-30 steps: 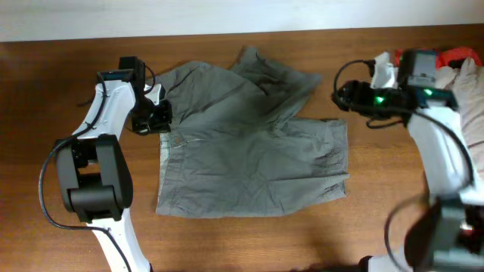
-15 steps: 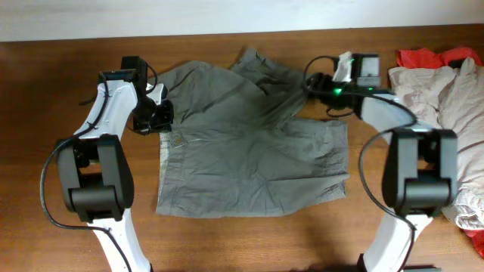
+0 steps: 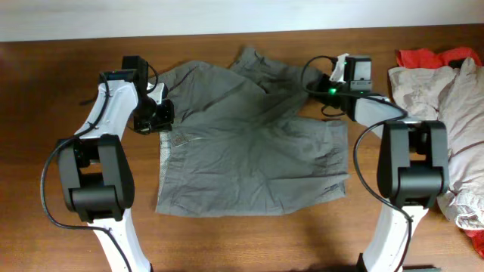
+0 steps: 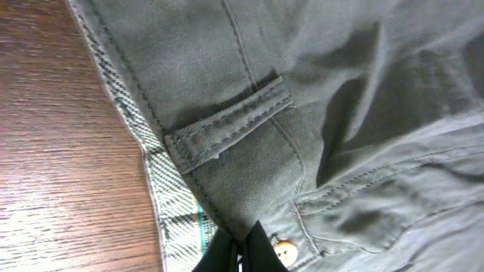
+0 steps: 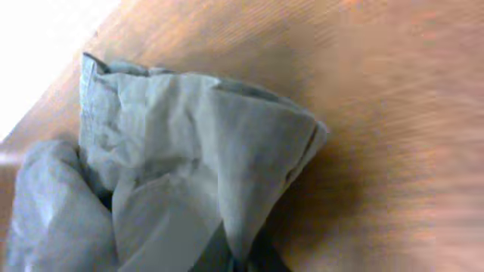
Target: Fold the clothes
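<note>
Grey-green shorts [image 3: 249,151] lie spread on the wooden table [image 3: 249,242], with one leg bunched toward the back. My left gripper [image 3: 162,117] is shut on the waistband at the shorts' left edge. In the left wrist view its dark fingertips [image 4: 242,248] pinch the band just below a belt loop [image 4: 227,127], next to a pale button [image 4: 284,251]. My right gripper [image 3: 318,85] is at the shorts' back right corner. In the right wrist view a fold of the leg cloth [image 5: 212,143] runs down into the right gripper [image 5: 246,261], which is shut on it.
A pile of other clothes lies at the right edge of the table: beige cloth [image 3: 442,87] with a red piece [image 3: 423,57] behind it. A white wall strip [image 3: 227,15] borders the table's far edge.
My right arm moved down and left to the shorts' back right corner, and its gripper shut on the leg cloth. The left arm has not moved.
</note>
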`<state>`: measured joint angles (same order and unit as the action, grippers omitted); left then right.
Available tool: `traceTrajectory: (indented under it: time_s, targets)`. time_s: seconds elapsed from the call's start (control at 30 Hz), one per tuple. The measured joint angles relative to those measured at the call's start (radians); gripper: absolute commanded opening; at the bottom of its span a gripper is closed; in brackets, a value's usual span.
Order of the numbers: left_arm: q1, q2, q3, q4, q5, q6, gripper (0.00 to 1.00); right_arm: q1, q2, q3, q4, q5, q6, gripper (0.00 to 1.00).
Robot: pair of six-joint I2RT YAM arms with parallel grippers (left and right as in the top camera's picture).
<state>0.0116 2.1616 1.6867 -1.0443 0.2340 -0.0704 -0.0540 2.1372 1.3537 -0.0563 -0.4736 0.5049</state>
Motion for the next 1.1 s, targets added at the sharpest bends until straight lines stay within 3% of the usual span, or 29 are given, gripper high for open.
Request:
traceTrajectory:
  time_s: [0.2,0.23,0.3,0.37,0.57,0.67,0.8,0.9,1.03,1.1]
  targets:
    - [-0.017,0.000,0.000,0.000,0.018,0.000,0.01,-0.092,-0.110,0.000,-0.285,-0.049,0.005,0.04]
    - [-0.020,0.000,0.000,0.000,0.023,0.000,0.01,-0.101,-0.131,0.000,-0.332,-0.051,0.002,0.12]
    - [-0.026,0.000,0.000,-0.001,0.027,0.000,0.01,-0.113,-0.160,0.002,-0.394,-0.049,-0.014,0.42]
    - [-0.024,0.000,0.000,-0.003,0.015,0.000,0.04,-0.122,-0.170,0.002,-0.436,-0.035,-0.031,0.50]
    - [-0.007,0.000,0.005,-0.069,-0.014,0.006,0.17,-0.140,-0.180,0.002,-0.452,-0.006,-0.132,0.53]
    - [-0.005,0.000,0.039,-0.111,-0.021,0.010,0.22,-0.141,-0.220,0.002,-0.428,-0.025,-0.249,0.60]
    - [-0.010,-0.009,0.139,-0.117,-0.014,0.036,0.27,-0.127,-0.320,0.003,-0.381,-0.057,-0.378,0.60]
    - [-0.022,-0.031,0.185,-0.060,0.017,0.063,0.24,-0.098,-0.359,0.007,-0.361,-0.069,-0.439,0.68]
    - [-0.093,-0.046,0.208,-0.012,0.063,0.112,0.08,-0.029,-0.345,0.009,-0.302,-0.070,-0.484,0.68]
    - [-0.152,-0.042,0.208,-0.016,0.072,0.144,0.05,0.006,-0.323,0.009,-0.261,-0.063,-0.495,0.68]
